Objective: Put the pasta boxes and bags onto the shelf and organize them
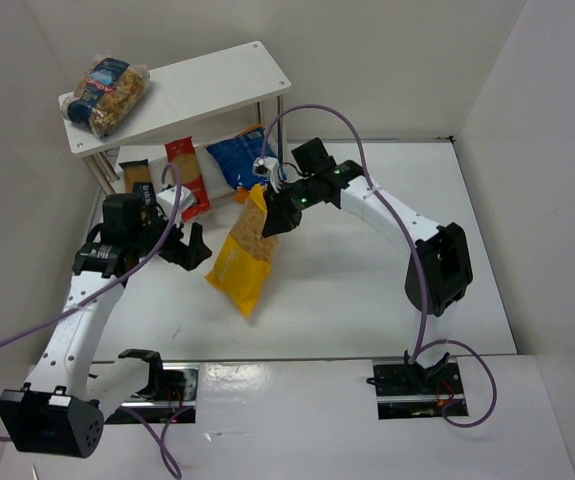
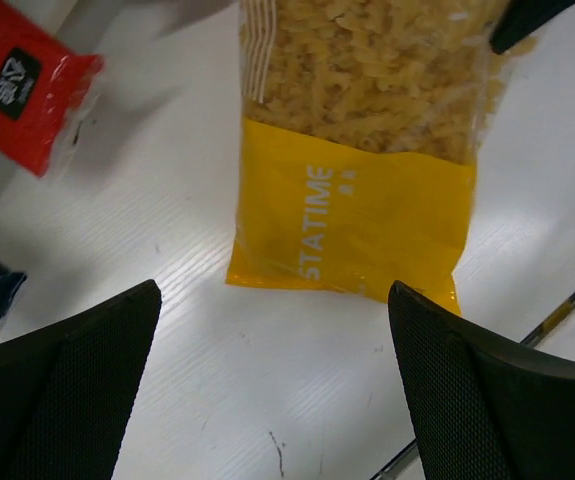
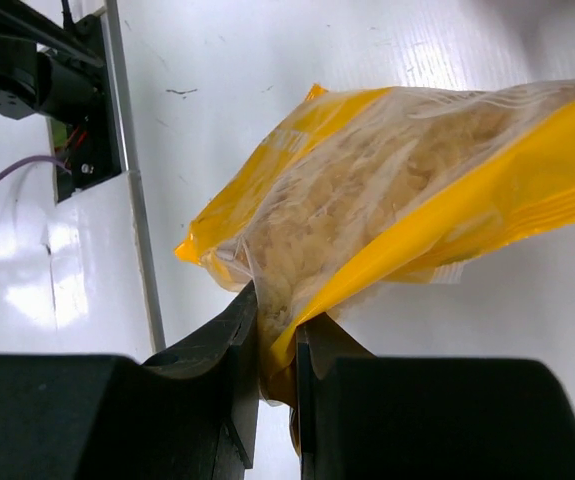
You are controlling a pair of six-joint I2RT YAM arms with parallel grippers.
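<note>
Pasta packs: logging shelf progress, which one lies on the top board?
The clear bag with dark-blue label, alone on the top board of the shelf; the yellow bag and the rest are lower.

**Even, bright overhead light; three well-exposed views.**
Shadows are soft: a faint one lies on the table (image 1: 347, 300) beside the bag (image 1: 242, 265). Left of the jaws of the right gripper (image 3: 277, 310), glare whitens the table; those jaws read near-black and soft. Beyond the jaws of the left gripper (image 2: 274, 292), bag print is sharp.

yellow bag (image 1: 240, 262), red packet (image 1: 187, 176)
</note>
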